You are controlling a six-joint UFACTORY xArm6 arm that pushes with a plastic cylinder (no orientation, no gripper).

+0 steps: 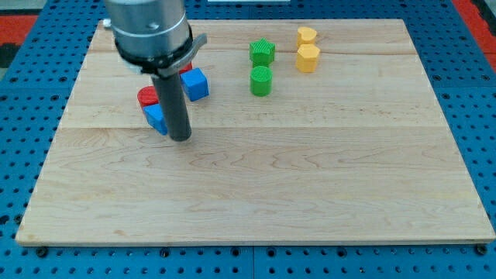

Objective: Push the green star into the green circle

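Note:
The green star (263, 52) lies near the view's top, right of centre. The green circle (261, 80) sits just below it, with no visible gap between them. My tip (180, 138) rests on the board at the view's left, well to the lower left of both green blocks. It stands right beside a blue block (156, 118) and does not touch either green block.
A red block (147, 96) and a blue cube (194, 84) lie close to the rod; another red block is mostly hidden behind it. Two yellow blocks (307, 36) (308, 58) lie right of the green star. The wooden board (310, 186) sits on a blue pegboard.

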